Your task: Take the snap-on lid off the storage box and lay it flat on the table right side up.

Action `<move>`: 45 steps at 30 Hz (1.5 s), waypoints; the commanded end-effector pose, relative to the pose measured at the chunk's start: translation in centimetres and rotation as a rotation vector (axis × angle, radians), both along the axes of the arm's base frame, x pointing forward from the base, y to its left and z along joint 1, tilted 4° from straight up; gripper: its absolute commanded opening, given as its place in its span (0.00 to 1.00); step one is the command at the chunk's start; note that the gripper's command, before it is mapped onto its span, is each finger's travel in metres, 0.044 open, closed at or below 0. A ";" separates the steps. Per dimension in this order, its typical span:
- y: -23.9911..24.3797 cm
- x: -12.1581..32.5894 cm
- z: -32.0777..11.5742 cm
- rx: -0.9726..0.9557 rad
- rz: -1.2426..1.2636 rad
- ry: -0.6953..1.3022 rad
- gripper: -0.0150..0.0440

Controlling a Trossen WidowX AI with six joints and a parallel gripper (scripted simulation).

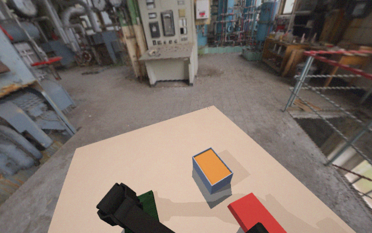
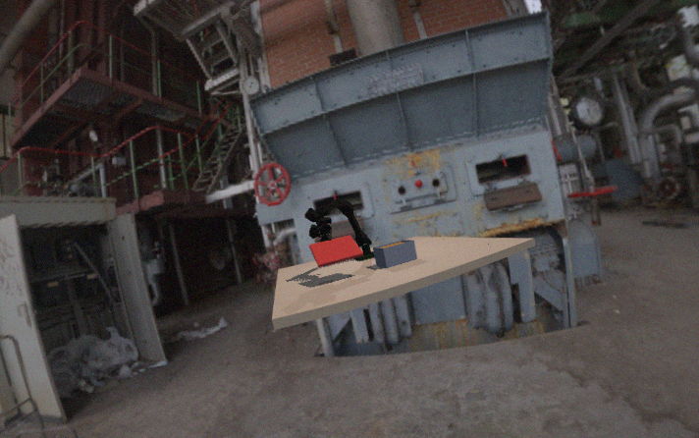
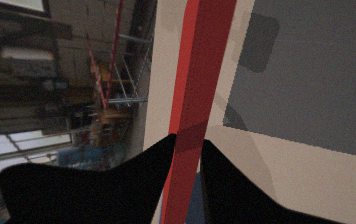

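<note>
The storage box (image 1: 221, 185) (image 2: 396, 255) is blue, stands upright and open on the table, and shows an orange surface inside. A strip of it shows at the bottom of the wrist view (image 3: 196, 202). The red lid (image 1: 255, 209) (image 2: 336, 250) (image 3: 202, 65) is off the box and in the air beside it, tilted, with its shadow on the table below. My gripper (image 3: 188, 142) is shut on the lid, with one black finger on each side of it. In the exterior view the gripper (image 2: 323, 238) is at the lid's upper edge. The lid's underside details are hidden.
The pale table (image 1: 123, 164) (image 2: 454, 252) has its near edge below the lid in the exterior view. The arm's dark green base plate (image 1: 149, 205) is at the left of the box in the top view. A grey shadow (image 2: 325, 279) (image 3: 305, 75) lies on the table.
</note>
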State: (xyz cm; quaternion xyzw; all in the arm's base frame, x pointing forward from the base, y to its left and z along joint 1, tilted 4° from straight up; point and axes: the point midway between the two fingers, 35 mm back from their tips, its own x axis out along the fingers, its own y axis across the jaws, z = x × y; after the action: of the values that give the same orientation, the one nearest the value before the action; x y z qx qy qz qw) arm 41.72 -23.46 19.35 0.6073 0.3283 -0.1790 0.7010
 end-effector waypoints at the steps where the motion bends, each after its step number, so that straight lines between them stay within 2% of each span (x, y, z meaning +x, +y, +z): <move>1: 0.1 0.0 -0.3 0.004 0.009 -0.008 0.25; 45: 0.0 -0.1 -3.9 0.004 0.009 -0.008 0.25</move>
State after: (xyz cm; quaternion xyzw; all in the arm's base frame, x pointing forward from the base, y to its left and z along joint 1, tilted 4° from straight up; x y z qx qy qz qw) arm 41.63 -23.65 15.80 0.6070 0.3279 -0.1789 0.7014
